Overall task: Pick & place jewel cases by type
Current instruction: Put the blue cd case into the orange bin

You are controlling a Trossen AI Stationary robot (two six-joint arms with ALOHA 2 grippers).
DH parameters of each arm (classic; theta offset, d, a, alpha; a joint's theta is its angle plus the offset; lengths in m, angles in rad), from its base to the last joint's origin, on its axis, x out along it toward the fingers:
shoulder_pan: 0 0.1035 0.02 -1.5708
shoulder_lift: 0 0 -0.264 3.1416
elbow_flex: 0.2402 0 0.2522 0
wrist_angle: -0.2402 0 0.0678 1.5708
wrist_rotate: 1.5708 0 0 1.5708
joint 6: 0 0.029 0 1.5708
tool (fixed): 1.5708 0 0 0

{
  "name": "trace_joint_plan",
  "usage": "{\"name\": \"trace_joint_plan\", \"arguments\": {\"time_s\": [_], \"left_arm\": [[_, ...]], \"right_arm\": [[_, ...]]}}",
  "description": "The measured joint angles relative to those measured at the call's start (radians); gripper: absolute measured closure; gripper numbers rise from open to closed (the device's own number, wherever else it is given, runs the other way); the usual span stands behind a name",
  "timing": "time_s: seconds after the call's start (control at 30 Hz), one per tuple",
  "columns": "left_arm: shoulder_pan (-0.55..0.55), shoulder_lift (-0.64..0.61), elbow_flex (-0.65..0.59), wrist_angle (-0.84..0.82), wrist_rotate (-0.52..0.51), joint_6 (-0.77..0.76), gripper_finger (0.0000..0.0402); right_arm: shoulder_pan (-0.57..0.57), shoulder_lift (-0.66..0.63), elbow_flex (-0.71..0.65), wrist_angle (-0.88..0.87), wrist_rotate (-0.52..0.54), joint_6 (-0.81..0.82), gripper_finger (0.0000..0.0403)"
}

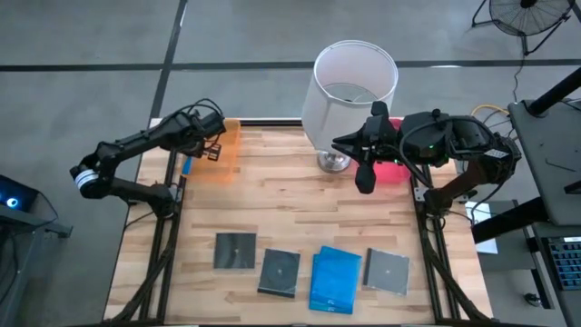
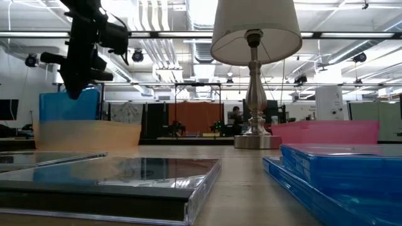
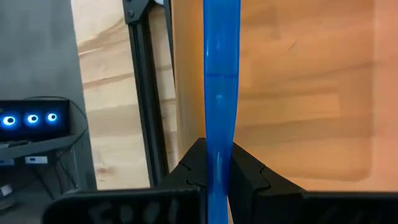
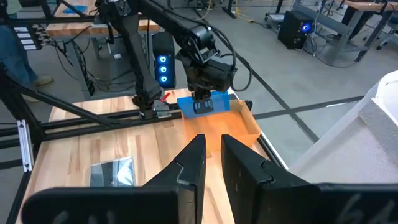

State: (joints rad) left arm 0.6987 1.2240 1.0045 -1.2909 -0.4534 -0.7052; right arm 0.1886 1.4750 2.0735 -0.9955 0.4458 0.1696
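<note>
The left hand [image 3: 216,180] is clamped on a bright blue jewel case [image 3: 221,81], held on edge between its two fingers over the translucent orange tray [image 1: 221,156], which sits at about ten o'clock on the wooden worktop [image 1: 272,200]. In the right wrist view the same left hand [image 4: 205,99] hangs at the orange tray's far wall with the blue case [image 4: 204,104] standing upright in its grip.

The right hand [image 1: 365,177] hovers at about one o'clock, beside the lamp [image 1: 349,91] and over the edge of the pink tray [image 1: 392,173]. Its fingers [image 4: 193,162] stand close together with only a narrow gap and nothing between them.

Along the near edge of the worktop, from seven to five o'clock, lie five more cases in a row: a dark grey square case [image 1: 235,252], a second dark square case [image 1: 280,272], two more blue jewel cases, one on top of the other, and a lighter grey square case [image 1: 388,271]. All five lie flat, near one another but apart, except for the two stacked blue ones.
</note>
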Motion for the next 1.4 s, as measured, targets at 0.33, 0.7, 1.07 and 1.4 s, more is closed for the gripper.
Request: {"name": "trace_joint_plan", "arguments": {"time_s": [0.33, 0.7, 1.07, 1.4], "left_arm": [[0.020, 0.009, -0.027, 0.088, -0.026, -0.001, 0.0396], [0.029, 0.071, -0.028, 0.149, -0.038, 0.046, 0.0396], [0.035, 0.097, -0.030, 0.191, -0.027, 0.089, 0.0369], [0.039, 0.097, -0.030, 0.200, -0.010, 0.069, 0.0358]], "right_arm": [[0.000, 0.000, 0.000, -0.001, 0.000, 0.013, 0.0360], [0.001, 0.000, 0.000, -0.004, 0.000, 0.015, 0.0360], [0.001, 0.000, 0.000, -0.004, 0.000, 0.015, 0.0360], [0.001, 0.000, 0.000, -0.008, 0.000, 0.011, 0.0360]]}}
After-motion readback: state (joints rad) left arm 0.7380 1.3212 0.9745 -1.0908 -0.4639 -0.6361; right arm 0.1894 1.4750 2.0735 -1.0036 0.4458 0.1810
